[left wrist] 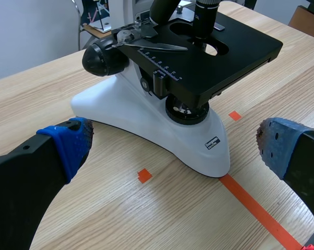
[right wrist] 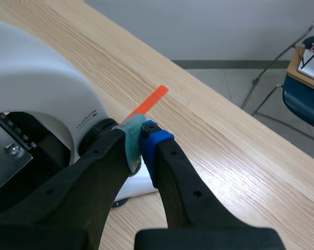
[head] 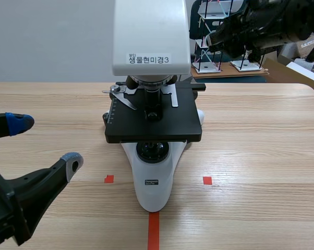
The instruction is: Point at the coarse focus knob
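A white microscope (head: 153, 182) with a black stage (head: 154, 117) stands mid-table. Its large black focus knob (left wrist: 105, 57) sticks out from the side of the body, ahead of my left gripper (left wrist: 175, 148). That gripper (head: 45, 143) is open and empty, low at the front left, well short of the base. My right gripper (right wrist: 141, 141) is shut on nothing, raised beside the microscope's upper body (head: 214, 39). Its tips are in the air, clear of the black knob ring (right wrist: 98, 136) next to the "TENSION" marking; the fingers hide most of that knob.
The microscope's head (head: 152, 36) rises high and blocks the middle. Behind the table stands a wire model (head: 206, 36) on a brown board on a blue chair (right wrist: 305, 99). The table's far edge runs close behind the right gripper.
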Controlling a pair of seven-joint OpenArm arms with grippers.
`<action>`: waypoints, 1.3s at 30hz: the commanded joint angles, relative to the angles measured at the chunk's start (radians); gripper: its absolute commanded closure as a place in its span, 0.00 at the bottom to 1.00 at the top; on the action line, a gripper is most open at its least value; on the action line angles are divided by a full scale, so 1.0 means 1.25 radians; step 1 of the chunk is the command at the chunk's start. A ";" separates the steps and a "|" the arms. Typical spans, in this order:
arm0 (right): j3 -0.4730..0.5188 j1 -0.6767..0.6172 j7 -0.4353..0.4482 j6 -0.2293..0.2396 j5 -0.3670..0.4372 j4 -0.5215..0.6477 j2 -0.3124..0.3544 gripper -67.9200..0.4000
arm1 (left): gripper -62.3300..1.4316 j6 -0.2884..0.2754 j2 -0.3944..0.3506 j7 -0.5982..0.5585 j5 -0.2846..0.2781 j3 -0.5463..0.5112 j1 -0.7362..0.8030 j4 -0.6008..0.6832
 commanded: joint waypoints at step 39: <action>0.000 0.013 -0.009 0.004 0.036 0.017 0.007 0.99 | 0.00 -0.001 0.006 -0.009 -0.005 -0.004 0.006 0.013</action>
